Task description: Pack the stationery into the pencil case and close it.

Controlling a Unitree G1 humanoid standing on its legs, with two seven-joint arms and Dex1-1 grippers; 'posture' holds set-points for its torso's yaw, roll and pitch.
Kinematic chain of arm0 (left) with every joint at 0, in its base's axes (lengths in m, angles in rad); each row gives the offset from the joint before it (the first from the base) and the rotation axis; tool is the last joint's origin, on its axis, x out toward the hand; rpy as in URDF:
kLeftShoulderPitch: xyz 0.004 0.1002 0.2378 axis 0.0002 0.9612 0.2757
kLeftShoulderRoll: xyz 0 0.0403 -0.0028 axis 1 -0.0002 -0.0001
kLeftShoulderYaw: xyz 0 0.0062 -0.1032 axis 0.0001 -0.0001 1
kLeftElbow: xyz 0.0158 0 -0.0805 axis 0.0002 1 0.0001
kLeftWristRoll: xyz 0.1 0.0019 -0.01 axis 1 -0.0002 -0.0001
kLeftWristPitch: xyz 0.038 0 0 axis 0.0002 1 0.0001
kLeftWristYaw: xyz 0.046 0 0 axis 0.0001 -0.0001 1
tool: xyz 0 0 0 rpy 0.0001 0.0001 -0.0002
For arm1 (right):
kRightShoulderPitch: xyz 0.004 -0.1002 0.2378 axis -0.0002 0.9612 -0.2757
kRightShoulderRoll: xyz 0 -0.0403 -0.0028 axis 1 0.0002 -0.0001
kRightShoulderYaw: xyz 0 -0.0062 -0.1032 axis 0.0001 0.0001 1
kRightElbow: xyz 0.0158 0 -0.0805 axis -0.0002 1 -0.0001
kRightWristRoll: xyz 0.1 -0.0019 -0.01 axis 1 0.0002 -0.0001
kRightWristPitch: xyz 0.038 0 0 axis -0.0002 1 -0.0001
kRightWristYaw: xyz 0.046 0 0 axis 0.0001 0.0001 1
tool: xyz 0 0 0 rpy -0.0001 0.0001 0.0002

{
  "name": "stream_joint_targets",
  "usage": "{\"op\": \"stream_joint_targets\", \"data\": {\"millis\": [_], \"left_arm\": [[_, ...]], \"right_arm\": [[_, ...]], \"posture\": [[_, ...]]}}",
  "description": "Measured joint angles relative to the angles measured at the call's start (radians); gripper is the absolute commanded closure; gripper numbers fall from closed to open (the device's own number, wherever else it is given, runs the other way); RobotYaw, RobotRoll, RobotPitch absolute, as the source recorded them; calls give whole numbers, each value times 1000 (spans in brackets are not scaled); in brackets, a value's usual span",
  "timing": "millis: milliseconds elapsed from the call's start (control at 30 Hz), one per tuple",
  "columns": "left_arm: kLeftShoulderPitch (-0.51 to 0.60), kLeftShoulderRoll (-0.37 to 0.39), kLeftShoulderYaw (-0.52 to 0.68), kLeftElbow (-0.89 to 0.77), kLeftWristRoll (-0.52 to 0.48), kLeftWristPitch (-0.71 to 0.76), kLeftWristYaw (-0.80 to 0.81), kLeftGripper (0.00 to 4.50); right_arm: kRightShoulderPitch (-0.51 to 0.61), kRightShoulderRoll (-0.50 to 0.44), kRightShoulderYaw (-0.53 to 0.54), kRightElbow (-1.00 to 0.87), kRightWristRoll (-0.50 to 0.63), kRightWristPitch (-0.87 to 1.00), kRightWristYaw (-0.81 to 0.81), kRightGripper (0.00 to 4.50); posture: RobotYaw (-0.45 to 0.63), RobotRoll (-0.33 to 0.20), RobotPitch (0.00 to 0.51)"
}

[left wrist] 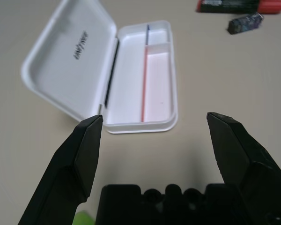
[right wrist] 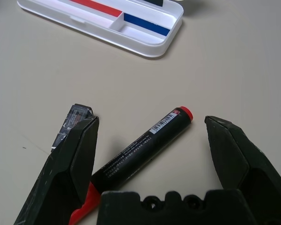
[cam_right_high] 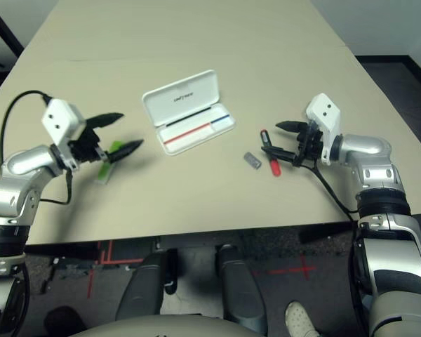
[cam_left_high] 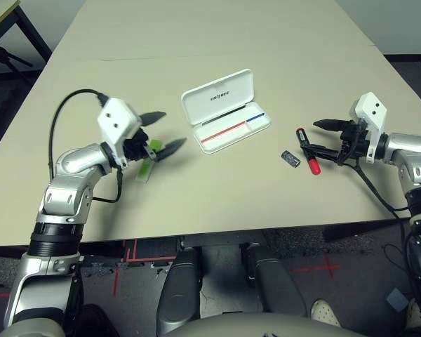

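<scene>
The white pencil case (cam_left_high: 247, 128) lies open mid-table, its lid (left wrist: 68, 61) folded back, with a red and a blue line inside the tray. To its right lies the black marker (right wrist: 140, 154), its red cap nearest me. My right gripper (cam_left_high: 309, 135) is open, one finger on each side of the marker. A tiny dark piece (cam_left_high: 290, 159) rests just left of the marker. My left gripper (cam_left_high: 174, 128) is open and hovers over the lime-green highlighter (cam_left_high: 149, 160), which lies on the table left of the case.
The beige table (cam_left_high: 217, 42) stretches far behind the case. Its front edge runs close below both arms. A black cable (cam_left_high: 63, 112) loops up from my left wrist.
</scene>
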Motion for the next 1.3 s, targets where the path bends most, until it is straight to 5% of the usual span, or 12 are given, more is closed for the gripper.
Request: {"op": "stream_joint_targets", "data": {"millis": [433, 900, 1033, 1300], "left_arm": [[-117, -76, -190, 44, 132, 64, -6, 36], [-208, -149, -227, 247, 232, 29, -1, 36], [-224, -156, -228, 272, 243, 18, -10, 926], [-260, -161, -234, 308, 260, -2, -49, 4183]], "right_arm": [[3, 13, 23, -4, -10, -5, -11, 0], [35, 14, 25, -43, -10, -19, -61, 0], [48, 13, 22, -46, -9, -22, -82, 0], [76, 9, 1, -77, -6, -26, -114, 0]], "posture": [[-15, 0, 196], [-63, 0, 191], [-96, 0, 183], [-118, 0, 182]]}}
